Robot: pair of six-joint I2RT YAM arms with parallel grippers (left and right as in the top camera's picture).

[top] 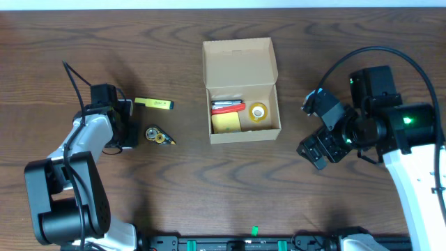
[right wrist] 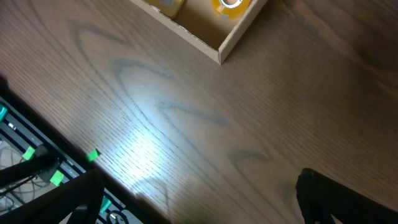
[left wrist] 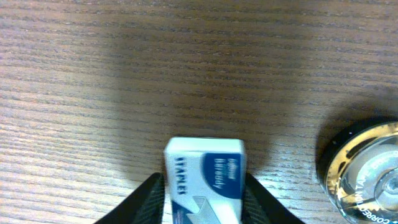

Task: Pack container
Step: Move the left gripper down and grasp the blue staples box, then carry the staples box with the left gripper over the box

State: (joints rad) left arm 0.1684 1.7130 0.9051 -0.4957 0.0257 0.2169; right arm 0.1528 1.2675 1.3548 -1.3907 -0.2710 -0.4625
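Observation:
The container [top: 277, 104] is a tan cardboard box at the table's middle, its flap lid open toward the back. Inside lie a red item [top: 226, 107], a yellow pad [top: 226, 123] and a tape roll [top: 258, 111]. My left gripper [top: 129, 134] is low over the table at the left, closing on a white and blue staples box [left wrist: 205, 177] between its fingers [left wrist: 205, 205]. My right gripper [top: 317, 150] is open and empty right of the container; in the right wrist view its fingers [right wrist: 199, 199] are spread wide, and the container's corner [right wrist: 229, 43] shows at the top.
A yellow highlighter [top: 155, 104] lies between my left gripper and the container. A black and yellow correction tape dispenser [top: 159, 137] lies just right of my left gripper and also shows in the left wrist view [left wrist: 367, 171]. The table's front rail [right wrist: 37, 162] shows at the lower left of the right wrist view.

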